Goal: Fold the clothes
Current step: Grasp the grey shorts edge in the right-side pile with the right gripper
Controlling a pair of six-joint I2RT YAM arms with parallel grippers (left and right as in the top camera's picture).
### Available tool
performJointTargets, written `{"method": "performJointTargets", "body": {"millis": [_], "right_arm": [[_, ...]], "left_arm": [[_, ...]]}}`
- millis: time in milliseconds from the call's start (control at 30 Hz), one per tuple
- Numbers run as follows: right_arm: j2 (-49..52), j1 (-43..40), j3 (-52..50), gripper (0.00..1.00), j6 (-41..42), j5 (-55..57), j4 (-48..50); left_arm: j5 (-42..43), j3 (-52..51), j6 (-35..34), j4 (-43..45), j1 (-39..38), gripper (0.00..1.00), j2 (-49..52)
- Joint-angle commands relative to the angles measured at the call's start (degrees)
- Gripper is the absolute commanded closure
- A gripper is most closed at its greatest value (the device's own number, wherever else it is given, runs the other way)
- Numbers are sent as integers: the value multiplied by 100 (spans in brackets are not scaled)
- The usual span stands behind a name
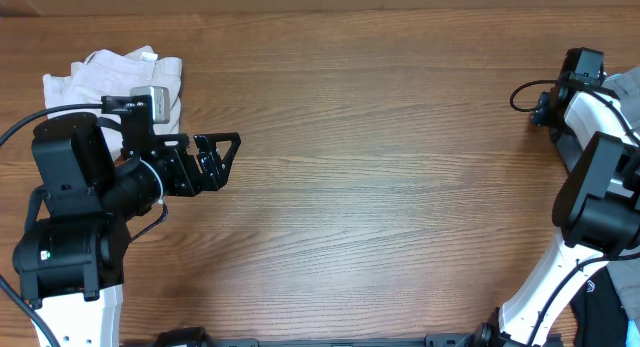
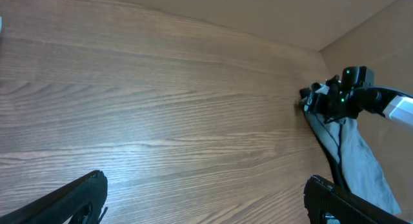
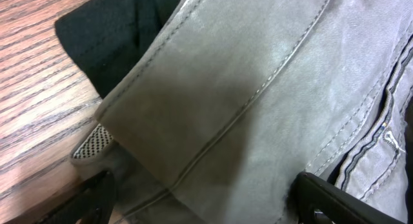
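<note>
The medium-grey cotton shorts [image 3: 245,88] lie at the far right edge of the wood-grain counter [image 1: 400,187], directly under the right end effector [image 3: 206,193]. Its fingers [image 3: 335,198] stand wide apart over the fabric and grip nothing. In the right wrist view a folded grey edge with double-stitched seams runs diagonally from lower left to upper right, and a bit of pale mesh lining peeks out at its lower-left corner. The shorts rest partly on a black garment [image 3: 110,37].

In the left wrist view the grey cloth stretches from the right arm toward the near right. Its full length is out of frame, so its long axis cannot be told.

The left end effector [image 1: 225,159] hovers wide open and empty over bare counter, near crumpled cream-white shorts [image 1: 110,82].
</note>
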Motion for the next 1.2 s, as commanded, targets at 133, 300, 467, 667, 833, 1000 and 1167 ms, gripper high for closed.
{"method": "performJointTargets", "body": {"millis": [133, 300, 467, 667, 833, 1000, 1167], "right_arm": [[184, 291, -310, 4, -166, -382, -238], [184, 291, -310, 7, -184, -398, -223], [199, 234, -330, 28, -177, -328, -76], [227, 203, -330, 51, -177, -293, 31], [225, 164, -328, 35, 57, 162, 181], [227, 20, -328, 61, 149, 72, 177], [225, -68, -319, 91, 317, -131, 81]], "left_arm": [[109, 140, 24, 20, 11, 0, 195], [109, 140, 26, 22, 11, 0, 219], [109, 140, 24, 20, 11, 0, 219], [111, 140, 24, 17, 11, 0, 219], [175, 140, 24, -44, 11, 0, 219], [173, 140, 24, -72, 11, 0, 219], [170, 140, 26, -68, 11, 0, 219]]}}
